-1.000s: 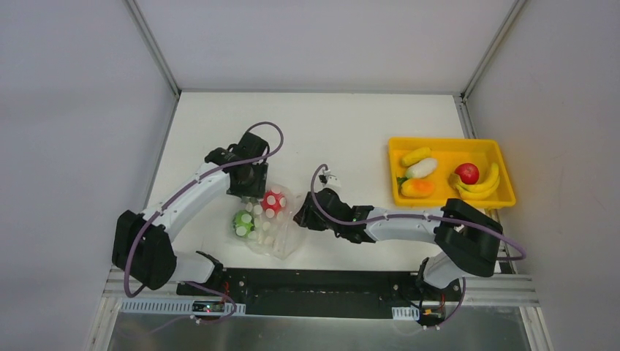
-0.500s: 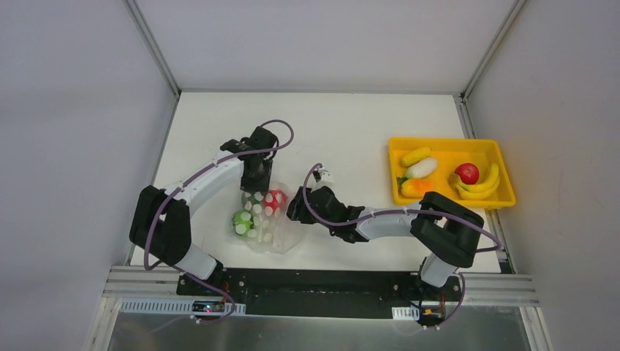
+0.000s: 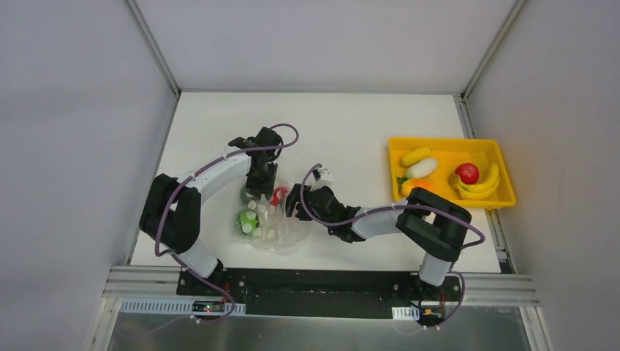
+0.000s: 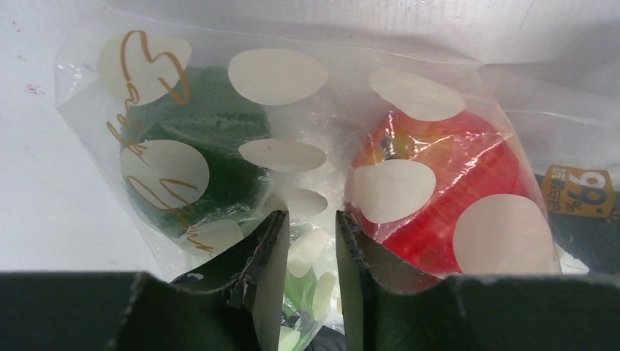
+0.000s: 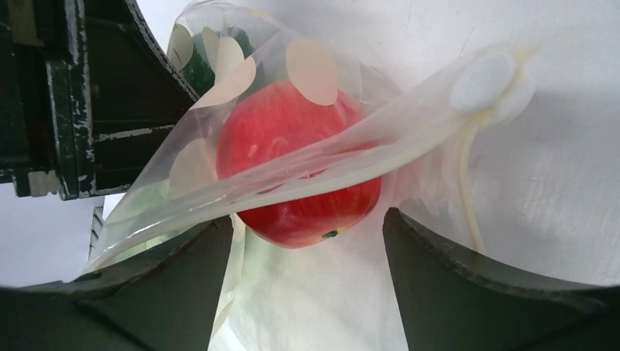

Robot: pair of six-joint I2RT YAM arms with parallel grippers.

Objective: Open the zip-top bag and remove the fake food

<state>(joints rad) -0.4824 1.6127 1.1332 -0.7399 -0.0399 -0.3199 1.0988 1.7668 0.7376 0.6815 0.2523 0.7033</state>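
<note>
The zip-top bag (image 3: pixel 269 223), clear with white dots, lies near the table's front centre. It holds a red apple (image 3: pixel 278 195) and a light green piece (image 3: pixel 247 221). In the left wrist view the bag (image 4: pixel 278 77) shows the red apple (image 4: pixel 439 183) and a dark green piece (image 4: pixel 219 124). My left gripper (image 4: pixel 311 219) stands over the bag's far edge (image 3: pixel 259 189), partly open with no bag film bunched between its fingers. My right gripper (image 5: pixel 307 218) is open at the bag's right side (image 3: pixel 292 205). The apple (image 5: pixel 292 146) sits just ahead of its fingers, under the bag's zip strip (image 5: pixel 409 124).
A yellow tray (image 3: pixel 452 141) at the right holds a banana (image 3: pixel 479 186), a red apple (image 3: pixel 466 173), a white piece (image 3: pixel 422 168), an orange piece (image 3: pixel 417 188) and yellow corn (image 3: pixel 415 156). Grey walls enclose the white table (image 3: pixel 351 124).
My left gripper has moved right and down onto the bag's far edge. My right gripper has slid left up to the bag, and the bag has bunched up between them.
</note>
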